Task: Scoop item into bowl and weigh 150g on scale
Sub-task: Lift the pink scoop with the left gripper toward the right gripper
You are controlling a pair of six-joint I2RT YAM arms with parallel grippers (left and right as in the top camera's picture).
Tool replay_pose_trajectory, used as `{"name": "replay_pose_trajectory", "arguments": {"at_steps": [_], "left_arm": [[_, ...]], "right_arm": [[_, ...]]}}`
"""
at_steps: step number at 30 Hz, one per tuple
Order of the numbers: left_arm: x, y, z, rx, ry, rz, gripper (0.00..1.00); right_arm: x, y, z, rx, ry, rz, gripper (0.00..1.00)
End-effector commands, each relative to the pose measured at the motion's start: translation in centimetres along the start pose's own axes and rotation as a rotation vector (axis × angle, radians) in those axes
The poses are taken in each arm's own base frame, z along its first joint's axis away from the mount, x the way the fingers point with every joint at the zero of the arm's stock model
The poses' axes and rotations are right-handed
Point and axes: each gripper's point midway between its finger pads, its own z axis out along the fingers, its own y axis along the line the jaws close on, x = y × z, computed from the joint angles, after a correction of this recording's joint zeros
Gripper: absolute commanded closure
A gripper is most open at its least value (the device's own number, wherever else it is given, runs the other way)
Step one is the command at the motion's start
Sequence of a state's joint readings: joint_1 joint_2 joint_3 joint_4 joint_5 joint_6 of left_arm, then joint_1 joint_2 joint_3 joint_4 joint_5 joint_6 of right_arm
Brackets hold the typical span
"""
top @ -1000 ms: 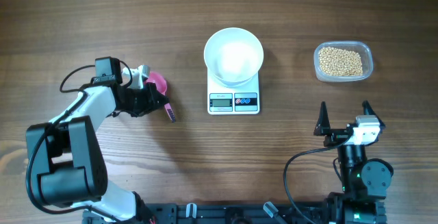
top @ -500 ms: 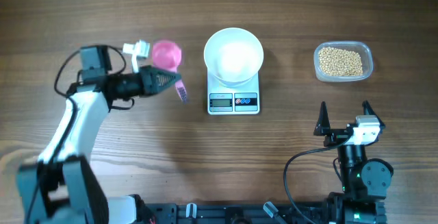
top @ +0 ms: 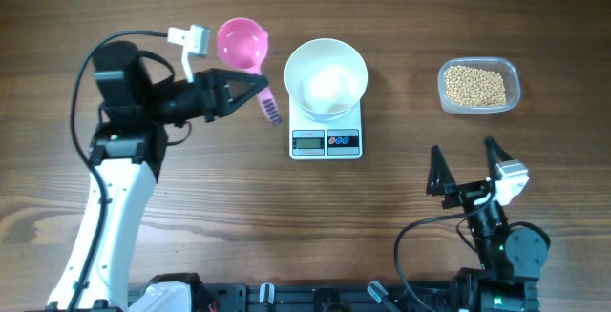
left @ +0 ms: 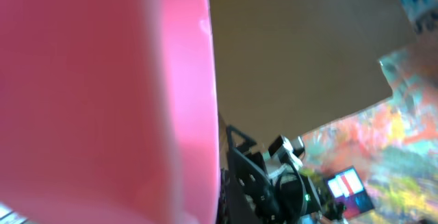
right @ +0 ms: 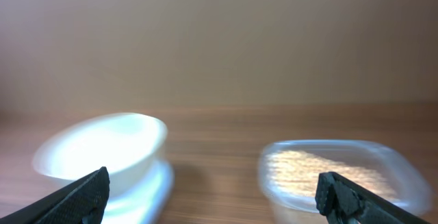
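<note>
Since a second ago, the left arm has swung rightward, carrying the pink scoop [top: 242, 44] from the table's left side up beside the white bowl [top: 326, 78]. Now the left gripper [top: 256, 87] is clamped on the scoop's handle, while the right gripper [top: 462, 152] is well above the table with fingers spread wide, holding nothing. The bowl rests on the scale [top: 326, 141]. The beans [top: 475, 85] lie in a clear tub [top: 512, 72] well to its right. Reaching them means crossing the bowl, and a low pass could knock it off the scale.
</note>
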State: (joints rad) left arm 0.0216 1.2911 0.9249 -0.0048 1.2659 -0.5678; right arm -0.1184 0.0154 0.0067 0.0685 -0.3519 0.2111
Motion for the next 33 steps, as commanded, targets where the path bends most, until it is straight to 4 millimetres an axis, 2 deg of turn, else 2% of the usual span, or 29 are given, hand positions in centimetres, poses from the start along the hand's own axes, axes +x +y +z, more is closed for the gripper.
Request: {"name": "replay_pose_trajectory", "arguments": {"at_steps": [1, 3, 6, 7, 11, 14, 17, 20, 22, 24, 25, 26, 30, 33], "left_arm": [[-0.9, -0.3, 1.9, -0.066, -0.055, -0.081, 0.96], [-0.7, -1.6, 3.0, -0.033, -0.044, -0.035, 0.96], [-1.3, -2.8, 3.9, -0.008, -0.071, -0.045, 0.96], [-1.6, -3.0, 4.3, -0.011, -0.089, -0.051, 0.96], [-2.2, -3.0, 5.0, -0.037, -0.137, -0.064, 0.96], [-2.0, -3.2, 5.6, -0.039, -0.14, -0.059, 0.96], [-2.2, -3.3, 6.3, -0.054, -0.172, -0.09, 0.96], [-3.2, -2.9, 6.4, -0.09, -0.24, -0.096, 0.96], [-3.7, -2.6, 6.4, -0.104, -0.28, -0.156, 0.96], [-4.2, -2.7, 6.5, -0.1, -0.318, -0.207, 0.96], [-4.4, -3.0, 6.5, -0.087, -0.329, -0.217, 0.96], [-4.7, -3.8, 6.7, -0.057, -0.337, -0.216, 0.96], [-4.6, -6.4, 7.7, 0.019, -0.341, -0.164, 0.96], [-4.5, -6.5, 8.5, 0.007, -0.372, -0.17, 0.96]], "right_arm": [[-0.3, 2.5, -0.2, -0.141, 0.027, 0.433, 0.0], [-1.7, 2.9, -0.3, -0.168, -0.014, 0.535, 0.0], [-5.7, 5.3, -1.4, -0.321, -0.145, 0.464, 0.0], [-7.3, 6.0, -2.0, -0.366, -0.195, 0.454, 0.0], [-10.8, 7.1, -2.9, -0.4, -0.237, 0.454, 0.0], [-12.8, 7.6, -2.4, -0.367, -0.171, 0.434, 0.0], [-14.1, 8.4, -0.7, -0.343, 0.017, 0.416, 0.0], [-15.2, 11.4, 0.5, -0.532, 0.171, 0.373, 0.0], [-15.1, 11.5, 1.6, -0.563, 0.243, 0.49, 0.0], [-13.6, 10.5, 3.4, -0.504, 0.362, 0.758, 0.03], [-12.7, 10.2, 4.1, -0.489, 0.413, 0.837, 0.16], [-11.7, 10.1, 5.0, -0.489, 0.474, 0.911, 0.24], [-10.8, 11.6, 6.9, -0.597, 0.581, 1.011, 0.23], [-10.9, 13.8, 8.2, -0.686, 0.615, 1.059, 0.23]]}}
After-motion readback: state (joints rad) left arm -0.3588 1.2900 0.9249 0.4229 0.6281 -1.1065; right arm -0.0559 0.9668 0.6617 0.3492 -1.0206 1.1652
